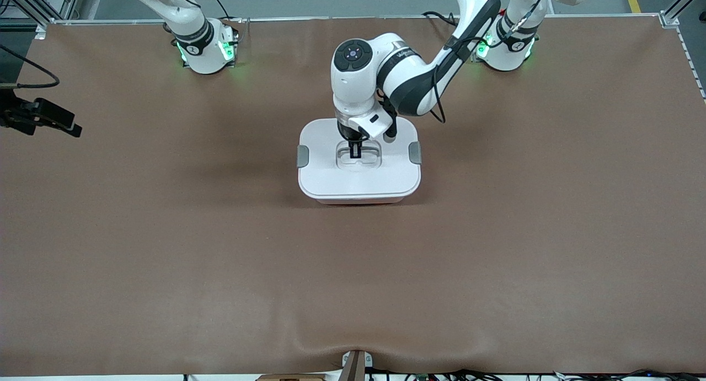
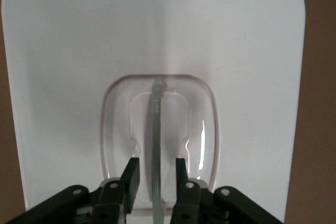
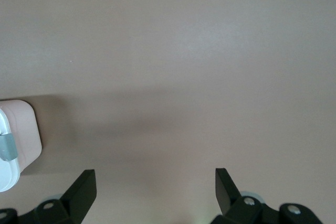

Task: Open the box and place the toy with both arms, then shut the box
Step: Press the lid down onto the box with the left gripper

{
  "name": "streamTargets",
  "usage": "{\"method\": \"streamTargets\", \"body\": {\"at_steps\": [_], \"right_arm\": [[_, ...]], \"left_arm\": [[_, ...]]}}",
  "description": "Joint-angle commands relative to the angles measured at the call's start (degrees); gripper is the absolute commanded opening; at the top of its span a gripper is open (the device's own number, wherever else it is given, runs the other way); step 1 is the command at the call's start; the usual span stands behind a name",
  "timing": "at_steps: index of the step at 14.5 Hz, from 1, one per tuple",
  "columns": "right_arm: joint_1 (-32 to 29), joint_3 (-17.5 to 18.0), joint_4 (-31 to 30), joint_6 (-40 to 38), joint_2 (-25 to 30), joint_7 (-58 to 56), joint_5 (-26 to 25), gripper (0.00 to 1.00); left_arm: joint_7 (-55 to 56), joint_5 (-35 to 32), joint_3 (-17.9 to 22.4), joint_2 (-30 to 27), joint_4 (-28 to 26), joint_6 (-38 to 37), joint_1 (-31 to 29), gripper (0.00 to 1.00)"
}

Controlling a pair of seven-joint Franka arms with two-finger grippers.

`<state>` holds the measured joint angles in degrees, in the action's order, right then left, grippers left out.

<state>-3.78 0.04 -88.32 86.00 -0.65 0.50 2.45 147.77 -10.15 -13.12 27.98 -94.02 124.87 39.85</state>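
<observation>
While the left gripper [image 1: 356, 151] hangs straight down into the recess in the lid [image 1: 358, 174], its two black fingers [image 2: 130, 178] stand a little apart, one on each side of the clear handle [image 2: 155, 145], not yet pressed against it. From the handle outward, the white lid lies flat and fully seated on the box [image 1: 359, 161], with one grey clip [image 1: 303, 156] at nine o'clock and another [image 1: 415, 153] at three o'clock as seen from the front camera. A thin strip of the pink tub shows under the lid's edge at six o'clock. The box sits at the middle of the brown table [image 1: 165, 248].

The right gripper [image 3: 155, 187] waits with its fingers spread wide and nothing between them, over bare table toward the right arm's end, a corner of the box just in sight of its wrist camera.

No toy is visible in any view. Whether the toy already lies inside the closed box cannot be told. If not, opening, placing and closing all seem still ahead.

No readable brand or label shows on the box; small markings on the arms are too fine to read.
</observation>
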Motion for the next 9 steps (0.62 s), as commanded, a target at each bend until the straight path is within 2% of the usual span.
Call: {"method": "streamTargets", "body": {"at_steps": [1, 4, 9], "right_arm": [[0.09, -0.3, 0.07, 0.13, 0.74, 0.56, 1.15, 1.0], [0.27, -0.22, 0.25, -0.49, 0.74, 0.38, 1.06, 1.0], [0.53, -0.39, 0.34, -1.98, 0.56, 0.91, 0.97, 1.0]], "left_arm": [[0.86, -0.92, 0.28, -1.34, 1.12, -1.63, 0.32, 1.0], [0.24, -0.92, 0.46, -3.54, 2.0, -4.27, -0.39, 1.0], [-8.79, -0.83, 0.9, -4.24, 4.55, -9.89, -3.46, 1.0]]}}
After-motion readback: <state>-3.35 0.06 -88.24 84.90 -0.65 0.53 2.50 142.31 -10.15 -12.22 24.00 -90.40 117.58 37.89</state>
